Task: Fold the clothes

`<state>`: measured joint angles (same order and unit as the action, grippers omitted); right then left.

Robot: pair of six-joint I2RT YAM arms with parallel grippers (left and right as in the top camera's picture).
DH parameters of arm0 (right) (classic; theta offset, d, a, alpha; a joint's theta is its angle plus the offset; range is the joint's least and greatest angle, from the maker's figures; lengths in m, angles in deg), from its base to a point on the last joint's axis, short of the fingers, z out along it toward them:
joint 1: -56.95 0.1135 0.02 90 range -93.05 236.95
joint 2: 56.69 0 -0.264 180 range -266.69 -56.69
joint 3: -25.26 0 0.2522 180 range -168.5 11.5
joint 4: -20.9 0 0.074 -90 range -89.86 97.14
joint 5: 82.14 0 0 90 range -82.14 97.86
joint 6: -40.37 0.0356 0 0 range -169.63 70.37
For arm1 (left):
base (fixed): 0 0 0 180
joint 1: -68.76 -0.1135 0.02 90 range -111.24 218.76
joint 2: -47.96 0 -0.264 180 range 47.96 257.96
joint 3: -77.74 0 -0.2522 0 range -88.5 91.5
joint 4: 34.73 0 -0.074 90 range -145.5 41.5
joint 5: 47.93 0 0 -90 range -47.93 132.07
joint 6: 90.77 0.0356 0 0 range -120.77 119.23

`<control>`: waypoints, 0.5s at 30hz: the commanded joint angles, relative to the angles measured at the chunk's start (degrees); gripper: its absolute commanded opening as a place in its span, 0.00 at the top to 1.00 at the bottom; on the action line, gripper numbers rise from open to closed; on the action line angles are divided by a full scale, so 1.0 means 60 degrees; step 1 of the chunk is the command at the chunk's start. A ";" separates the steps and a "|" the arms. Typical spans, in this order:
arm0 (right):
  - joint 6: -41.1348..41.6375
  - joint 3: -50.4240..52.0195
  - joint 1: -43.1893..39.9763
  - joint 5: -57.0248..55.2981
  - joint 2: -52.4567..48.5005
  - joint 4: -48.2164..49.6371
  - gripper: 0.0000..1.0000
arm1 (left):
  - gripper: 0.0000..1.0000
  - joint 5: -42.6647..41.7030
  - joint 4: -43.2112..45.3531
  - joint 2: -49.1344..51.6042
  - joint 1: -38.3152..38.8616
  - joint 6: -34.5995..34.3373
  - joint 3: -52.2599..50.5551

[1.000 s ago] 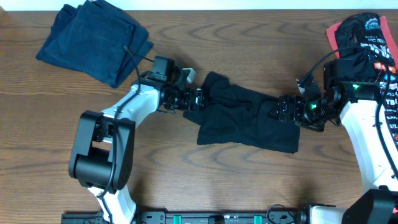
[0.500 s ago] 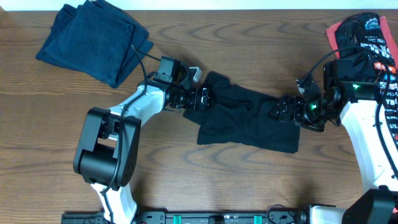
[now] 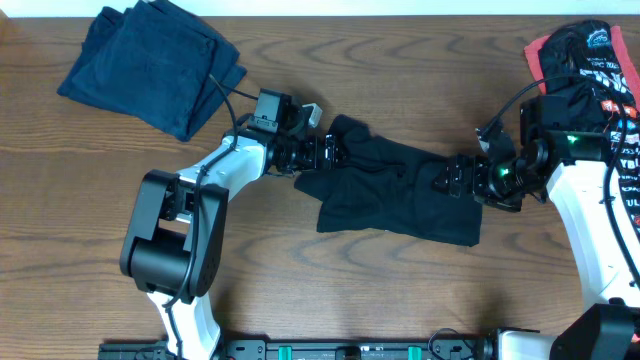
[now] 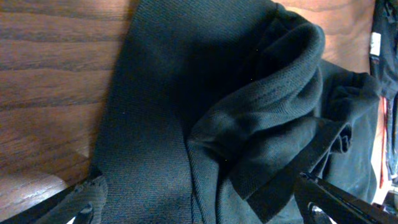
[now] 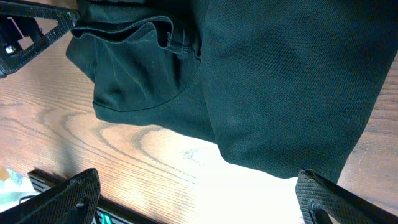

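Comparing a second back, your left gripper (image 3: 325, 153) has slid onto the left end of the mid-table black shirt (image 3: 400, 195) — right gripper (image 3: 447, 177) unmoved at its other end, both spread wide, gripping nothing. Count one shirt, one dark-blue folded pile (image 3: 150, 65), one red-trimmed heap (image 3: 590, 50).

Overhead view: bright, even light from above, sharp throughout, with only soft shadows on the bench (image 3: 400, 290). The black shirt (image 3: 400, 200) between the left pincer (image 3: 335, 152) and the right pincer (image 3: 447, 178) reads as a near-featureless dark mass. Right wrist view: white glare burns out the wood grain just ahead of that pincer's dark, soft-edged fingertips (image 5: 74, 196). Left wrist view: dimmer, fabric weave crisp ahead of the pincer, pale glare on wood beside one fingertip.
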<state>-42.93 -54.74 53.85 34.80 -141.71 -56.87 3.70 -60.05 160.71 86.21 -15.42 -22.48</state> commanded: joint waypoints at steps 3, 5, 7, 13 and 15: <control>-0.0175 -0.0062 -0.0098 -0.0029 0.0069 -0.0022 0.02 | 0.02 0.0510 -0.0135 0.0820 0.0135 -0.0076 0.0036; -0.0175 -0.0062 -0.0098 -0.0029 0.0069 -0.0044 0.02 | 0.02 0.0506 -0.0186 0.0892 0.0135 -0.0076 0.0036; -0.0175 -0.0062 -0.0098 -0.0029 0.0069 -0.0055 0.02 | 0.02 0.0503 -0.0397 0.0911 0.0149 -0.0076 0.0036; -0.0175 -0.0062 -0.0098 -0.0029 0.0069 -0.0036 0.02 | 0.01 0.0510 -0.1472 0.0911 0.0149 0.0470 0.0036; -0.0171 -0.0062 -0.0098 -0.0029 0.0069 -0.0018 0.02 | 0.07 0.0506 -0.1577 0.0911 0.0149 0.0470 0.0036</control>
<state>-42.93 -54.74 53.85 34.80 -141.71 -57.02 3.46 -66.43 162.08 86.65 -13.72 -19.51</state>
